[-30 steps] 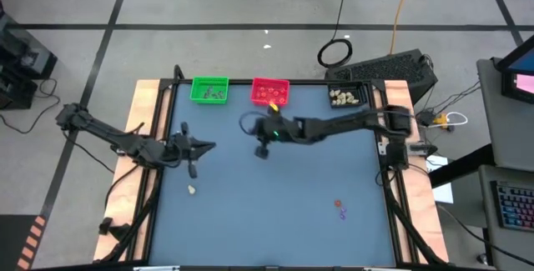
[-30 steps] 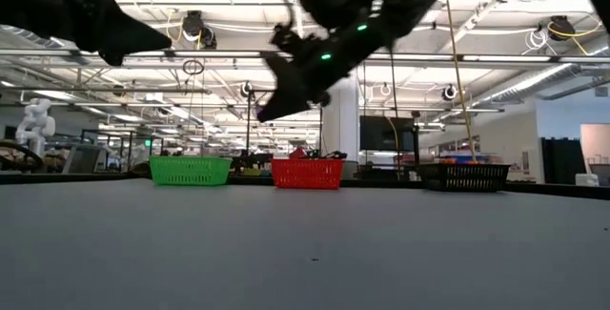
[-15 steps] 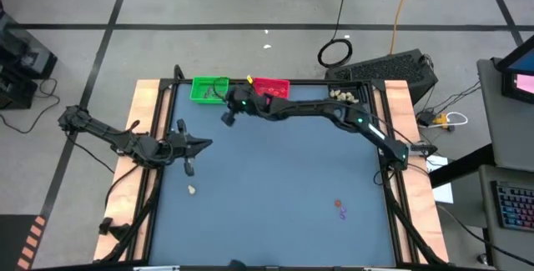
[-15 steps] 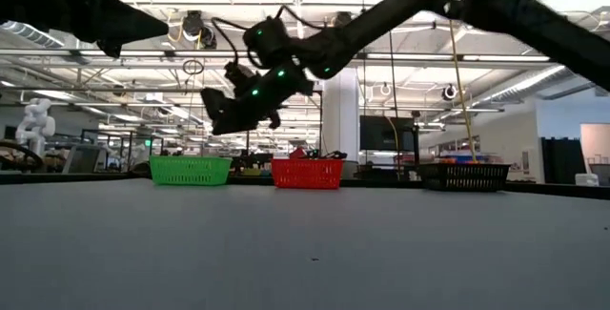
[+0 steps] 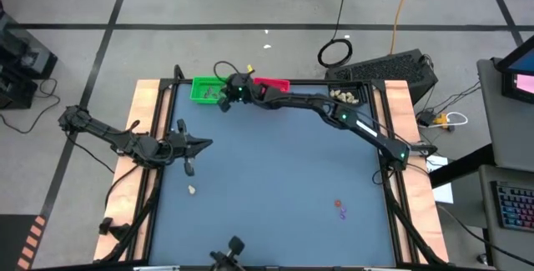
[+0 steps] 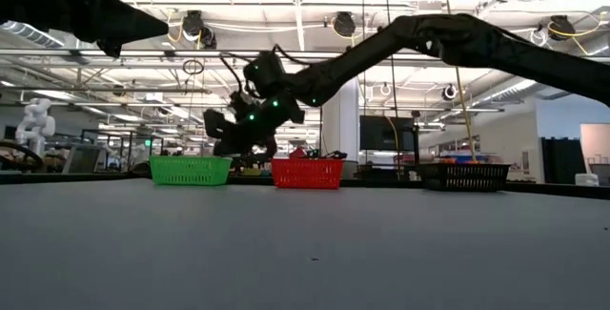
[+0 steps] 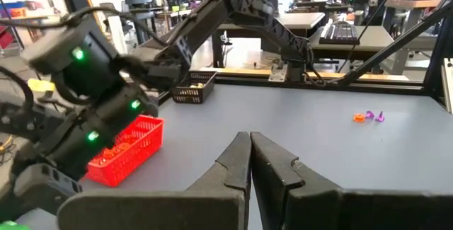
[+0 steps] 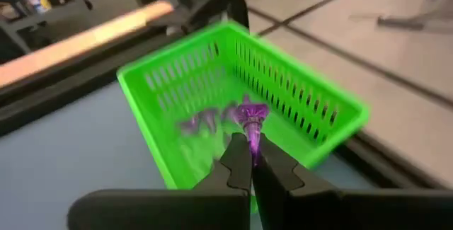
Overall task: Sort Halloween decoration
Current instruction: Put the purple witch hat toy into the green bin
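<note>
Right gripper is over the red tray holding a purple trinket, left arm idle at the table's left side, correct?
Not quite. The right gripper holds the purple trinket over the green tray, not the red one, as the right wrist view shows. The left gripper does wait at the table's left side.

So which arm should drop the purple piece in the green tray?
Right: its gripper holds the purple trinket at the green tray; the left gripper waits shut, farther off.

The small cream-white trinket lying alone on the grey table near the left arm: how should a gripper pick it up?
The cream-white trinket lies low on the bare grey table, nothing touching it. Probably best from straight above, fingers closing across its narrow width. Finer shape is too small to tell.
</note>
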Controlling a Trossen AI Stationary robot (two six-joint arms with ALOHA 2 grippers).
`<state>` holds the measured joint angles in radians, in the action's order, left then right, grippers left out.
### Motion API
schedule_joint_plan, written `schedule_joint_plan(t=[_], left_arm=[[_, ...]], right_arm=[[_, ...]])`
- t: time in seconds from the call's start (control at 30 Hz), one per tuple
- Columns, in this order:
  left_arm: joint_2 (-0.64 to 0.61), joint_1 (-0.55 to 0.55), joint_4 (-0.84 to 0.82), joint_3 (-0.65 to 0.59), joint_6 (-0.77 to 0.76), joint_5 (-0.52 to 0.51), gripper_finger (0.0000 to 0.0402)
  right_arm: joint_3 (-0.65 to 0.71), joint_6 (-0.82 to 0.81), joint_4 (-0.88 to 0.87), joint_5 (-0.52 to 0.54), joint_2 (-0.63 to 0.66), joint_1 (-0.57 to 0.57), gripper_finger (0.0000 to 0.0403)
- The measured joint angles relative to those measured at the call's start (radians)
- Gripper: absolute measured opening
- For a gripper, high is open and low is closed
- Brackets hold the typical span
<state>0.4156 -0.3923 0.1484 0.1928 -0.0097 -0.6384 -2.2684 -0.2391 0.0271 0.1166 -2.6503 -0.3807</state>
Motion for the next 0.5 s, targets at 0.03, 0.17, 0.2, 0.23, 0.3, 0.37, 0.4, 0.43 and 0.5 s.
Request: schedule_joint_plan(t=[0.03,0.17,0.2,0.23,0.3,0.37,0.4,0.43,0.5], left_arm=[[0.0,0.0,0.0,0.0,0.0,0.0,0.0017],[0.0,0.0,0.0,0.0,0.0,0.001,0.0017],[0.0,0.0,0.0,0.0,0.0,0.001,0.0017],[0.0,0.0,0.0,0.0,0.0,0.001,0.0017],[0.0,0.0,0.001,0.0,0.0,0.002,0.0017],[0.0,0.0,0.001,0.0,-0.001,0.002,0.0017],[0.0,0.0,0.001,0.0,-0.001,0.003,0.0017],[0.0,0.0,0.0,0.0,0.0,0.005,0.0017],[0.0,0.0,0.0,0.0,0.0,0.005,0.0017]], right_arm=[[0.0,-0.012,-0.002,-0.018,-0.004,-0.006,0.0],[0.0,-0.015,-0.015,-0.043,-0.004,-0.013,0.0002],[0.0,-0.014,-0.013,-0.043,-0.003,-0.012,0.0005],[0.0,-0.013,-0.007,-0.044,-0.002,-0.011,0.001],[0.0,-0.012,-0.002,-0.045,-0.002,-0.01,0.0025],[0.0,-0.012,-0.007,-0.048,-0.002,-0.009,0.0045],[0.0,-0.012,-0.012,-0.048,-0.002,-0.009,0.0057],[0.0,-0.011,-0.016,-0.048,-0.002,-0.009,0.0069],[0.0,-0.011,-0.018,-0.048,-0.002,-0.008,0.0093]])
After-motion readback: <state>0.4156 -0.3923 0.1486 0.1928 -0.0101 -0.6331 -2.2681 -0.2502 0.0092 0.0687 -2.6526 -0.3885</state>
